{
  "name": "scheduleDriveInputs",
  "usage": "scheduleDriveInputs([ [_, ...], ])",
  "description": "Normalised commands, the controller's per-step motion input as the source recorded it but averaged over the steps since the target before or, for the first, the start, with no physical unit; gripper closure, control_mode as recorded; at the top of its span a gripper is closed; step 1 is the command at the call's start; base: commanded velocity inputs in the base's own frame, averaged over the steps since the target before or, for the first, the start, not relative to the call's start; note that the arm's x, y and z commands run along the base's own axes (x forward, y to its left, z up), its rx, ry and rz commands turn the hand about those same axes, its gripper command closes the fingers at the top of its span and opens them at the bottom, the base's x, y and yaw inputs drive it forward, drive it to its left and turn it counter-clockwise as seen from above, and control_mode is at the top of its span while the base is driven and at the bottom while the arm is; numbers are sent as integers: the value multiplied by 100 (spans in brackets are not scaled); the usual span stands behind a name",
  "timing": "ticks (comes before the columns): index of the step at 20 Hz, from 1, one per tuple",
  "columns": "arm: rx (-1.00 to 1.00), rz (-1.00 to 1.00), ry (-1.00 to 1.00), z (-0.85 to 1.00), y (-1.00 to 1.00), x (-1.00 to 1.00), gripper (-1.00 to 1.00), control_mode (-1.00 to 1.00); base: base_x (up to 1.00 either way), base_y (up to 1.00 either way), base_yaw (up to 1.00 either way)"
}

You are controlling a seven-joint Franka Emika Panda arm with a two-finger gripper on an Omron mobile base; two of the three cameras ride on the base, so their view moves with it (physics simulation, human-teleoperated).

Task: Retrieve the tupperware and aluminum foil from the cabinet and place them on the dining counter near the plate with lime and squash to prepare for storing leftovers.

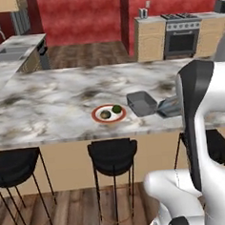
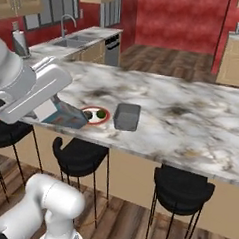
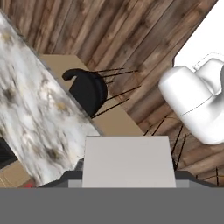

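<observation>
Gripper [image 3: 127,181] holds the foil box [image 2: 64,115] at the counter [image 1: 60,94] edge — released here, it may tip off.

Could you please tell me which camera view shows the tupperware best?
The right base view: the whole tupperware sits unobstructed on the dining counter beside the plate. The left base view shows it too, close to the arm.

Red walls [image 1: 78,16] are running across the top of the frame, wood floor [image 1: 86,54] stretching below them. A stove [image 1: 182,35] is sitting upper right between tan cupboards [image 1: 149,40], a sink [image 1: 4,53] upper left, black stools [image 1: 113,155] lining up along the bottom.
</observation>
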Motion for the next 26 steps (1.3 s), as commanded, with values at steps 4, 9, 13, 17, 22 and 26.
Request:
scheduleDriveInputs([
  [4,0,0,0,0,0,0,100,100,79,-1,-11],
  [9,0,0,0,0,0,0,100,100,70,-1,-2],
  [13,0,0,0,-13,-24,2,100,-100,15,-10,0],
  [17,11,0,-5,-26,-77,0,100,-100,0,0,0],
  [22,5,0,-21,-26,-3,0,100,-100,0,0,0],
  [26,0,0,-27,-2,88,0,100,-100,0,0,0],
])
